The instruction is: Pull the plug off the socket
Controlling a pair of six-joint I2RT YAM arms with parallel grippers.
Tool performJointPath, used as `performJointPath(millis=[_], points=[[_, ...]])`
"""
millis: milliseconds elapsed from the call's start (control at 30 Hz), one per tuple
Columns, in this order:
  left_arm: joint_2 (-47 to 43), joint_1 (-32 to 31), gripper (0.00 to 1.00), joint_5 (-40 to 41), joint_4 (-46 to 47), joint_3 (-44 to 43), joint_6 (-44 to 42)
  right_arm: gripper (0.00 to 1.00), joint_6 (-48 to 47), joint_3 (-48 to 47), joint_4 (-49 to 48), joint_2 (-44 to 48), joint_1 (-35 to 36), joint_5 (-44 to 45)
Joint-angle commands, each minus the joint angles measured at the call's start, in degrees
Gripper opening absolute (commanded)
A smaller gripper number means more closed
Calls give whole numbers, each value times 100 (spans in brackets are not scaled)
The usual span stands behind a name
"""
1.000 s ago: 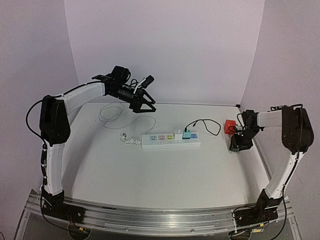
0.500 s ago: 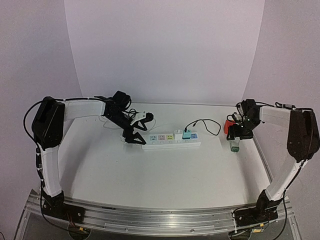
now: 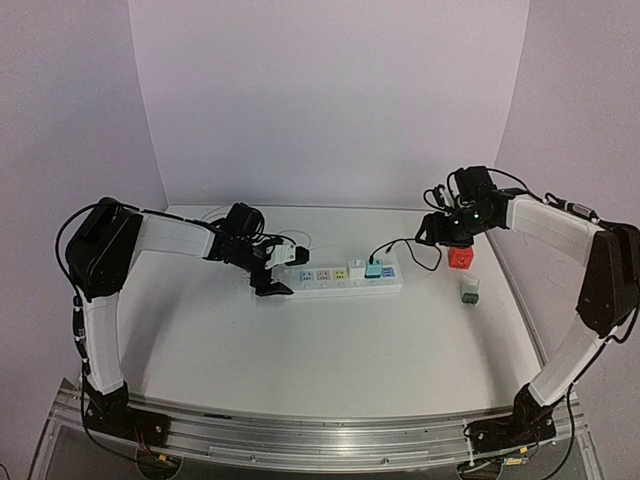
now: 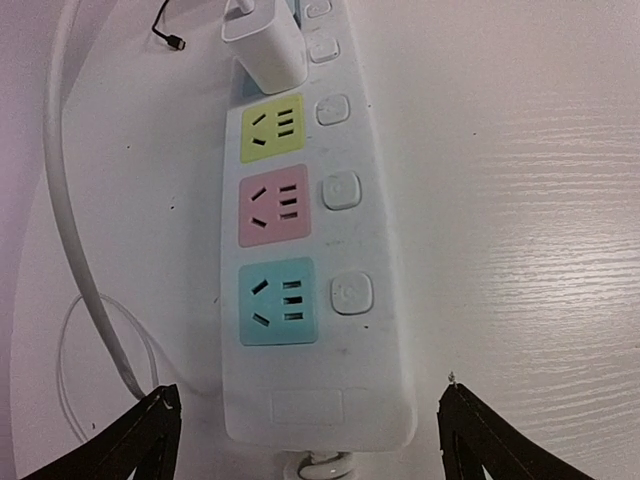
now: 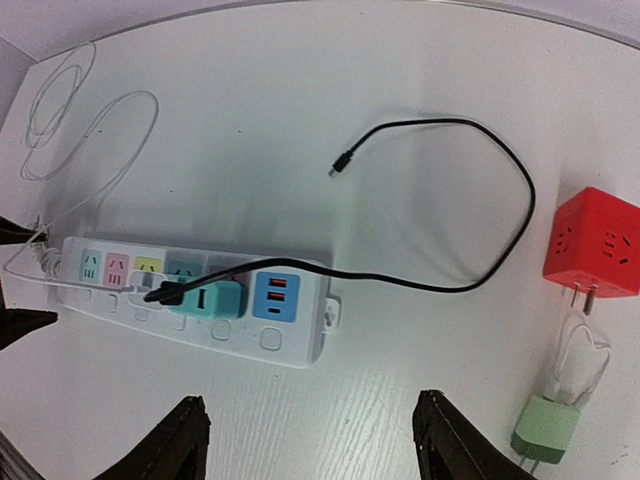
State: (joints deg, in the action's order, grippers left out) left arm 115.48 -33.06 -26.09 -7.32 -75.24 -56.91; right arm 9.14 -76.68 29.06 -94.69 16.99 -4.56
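The socket, a long white power strip [image 3: 335, 284], lies at mid table with coloured outlets. A white plug [image 3: 355, 267] and a teal plug [image 3: 374, 269] with a black cable [image 3: 415, 247] sit in its right half. My left gripper [image 3: 272, 272] is open, low at the strip's left cord end; in the left wrist view [image 4: 308, 390] its fingers stand on either side of the strip [image 4: 310, 250], with the white plug [image 4: 262, 45] at the top. My right gripper [image 3: 440, 228] is open and empty, above the table right of the strip; its view [image 5: 312, 402] shows the teal plug [image 5: 210, 300].
A red cube socket [image 3: 460, 257] and a small green plug [image 3: 469, 291] lie at the right, also in the right wrist view as the cube [image 5: 592, 243] and the plug [image 5: 546, 428]. A thin white cable [image 3: 215, 225] loops behind the strip's left end.
My left gripper came down from high at the back to the strip's left end. My right gripper left the green plug on the table and moved up and left, past the red cube.
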Motion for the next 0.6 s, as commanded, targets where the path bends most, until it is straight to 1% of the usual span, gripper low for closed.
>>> performJointPath(millis=[0,133,233,267,433,567], points=[[137,-9,88,260,707,29,-70,67,533,49,-518,260,205,-188],[246,-8,88,315,1033,73,-63,66,653,90,-572,217,242,-255],[303,-7,88,322,1062,78,-113,65,697,151,-612,214,277,-287],[300,-7,88,263,980,74,-177,65,706,173,-622,214,287,-289],[209,-16,89,-490,9,36,-677,65,745,261,-688,209,308,-333],[267,-25,89,-737,-453,-88,-903,65,782,306,-751,179,310,-390]])
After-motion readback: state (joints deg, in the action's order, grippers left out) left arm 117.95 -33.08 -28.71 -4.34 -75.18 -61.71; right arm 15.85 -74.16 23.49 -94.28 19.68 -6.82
